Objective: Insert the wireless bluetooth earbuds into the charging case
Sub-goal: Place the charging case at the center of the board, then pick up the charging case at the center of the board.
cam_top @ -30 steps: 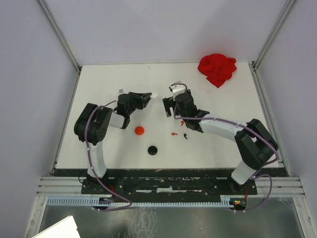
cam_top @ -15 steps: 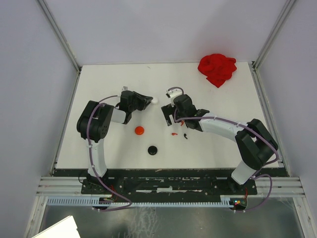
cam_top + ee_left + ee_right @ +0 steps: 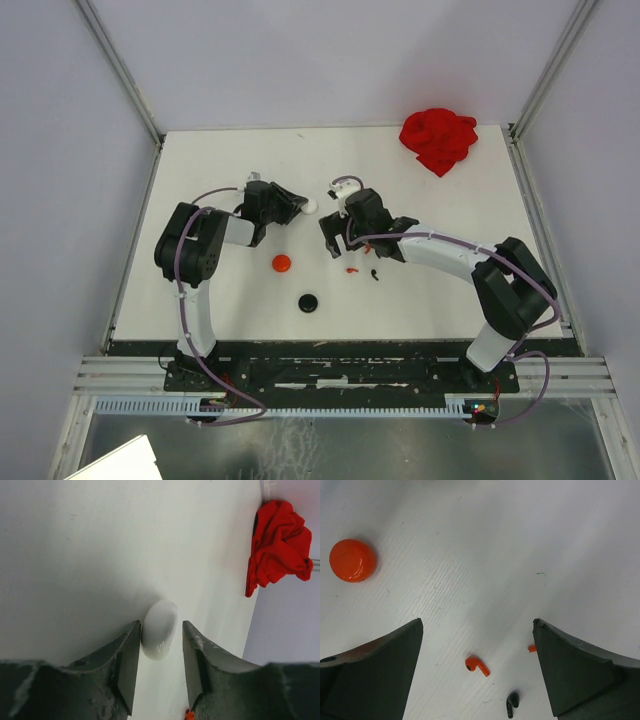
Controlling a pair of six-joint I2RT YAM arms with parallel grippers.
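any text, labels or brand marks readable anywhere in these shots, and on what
None can be read in any view.
White case between the left gripper's fingers: plain glossy shell, no marking visible.
Red case, red earbud and black earbud under the right gripper: no print visible.
Black case and red cloth: too small to tell.

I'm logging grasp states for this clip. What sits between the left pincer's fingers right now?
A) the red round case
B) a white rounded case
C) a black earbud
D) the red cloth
B: the left wrist view shows a white rounded case standing between the two fingers of the left pincer, with a slight gap visible on its right side, so a firm grip cannot be confirmed.
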